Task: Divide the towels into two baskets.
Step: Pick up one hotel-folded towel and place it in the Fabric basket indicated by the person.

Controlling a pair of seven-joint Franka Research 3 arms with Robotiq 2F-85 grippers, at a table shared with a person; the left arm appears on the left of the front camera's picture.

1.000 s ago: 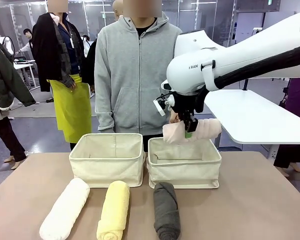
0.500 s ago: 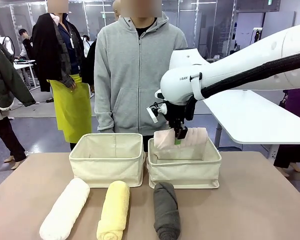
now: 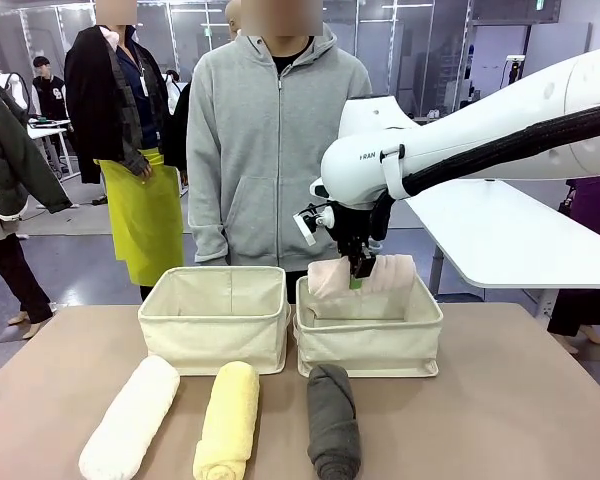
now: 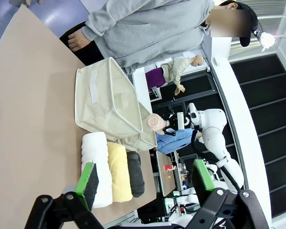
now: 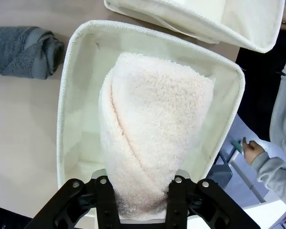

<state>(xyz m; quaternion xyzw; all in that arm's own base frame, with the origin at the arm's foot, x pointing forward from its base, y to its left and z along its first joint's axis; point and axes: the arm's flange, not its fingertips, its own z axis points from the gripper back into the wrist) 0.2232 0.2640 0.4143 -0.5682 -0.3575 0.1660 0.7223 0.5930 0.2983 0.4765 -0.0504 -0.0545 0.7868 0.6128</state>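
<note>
Across tan table (image 3: 520,400), right hand (image 3: 361,272) clamps pink towel (image 3: 392,272) within rims of right basket (image 3: 370,345); left hand (image 4: 145,179) wide.

The pink towel (image 5: 152,143) at frame centre was looped, fuzzy terry — soft and matt. The basket (image 5: 81,109) around it was woven cream canvas; the tabletop (image 5: 24,124) at left looked smooth, matt brown.

I see the rolled pale pink towel (image 3: 392,273) lying crosswise at rim height over the cream basket (image 3: 370,345) right of centre, pinched mid-length by the right gripper (image 3: 359,277). Its matching basket (image 3: 215,330) stands just beside it at centre-left. Along the bottom of my frame the white towel (image 3: 130,418), pale yellow towel (image 3: 227,420) and dark grey towel (image 3: 333,420) lie rolled, side by side.
</note>
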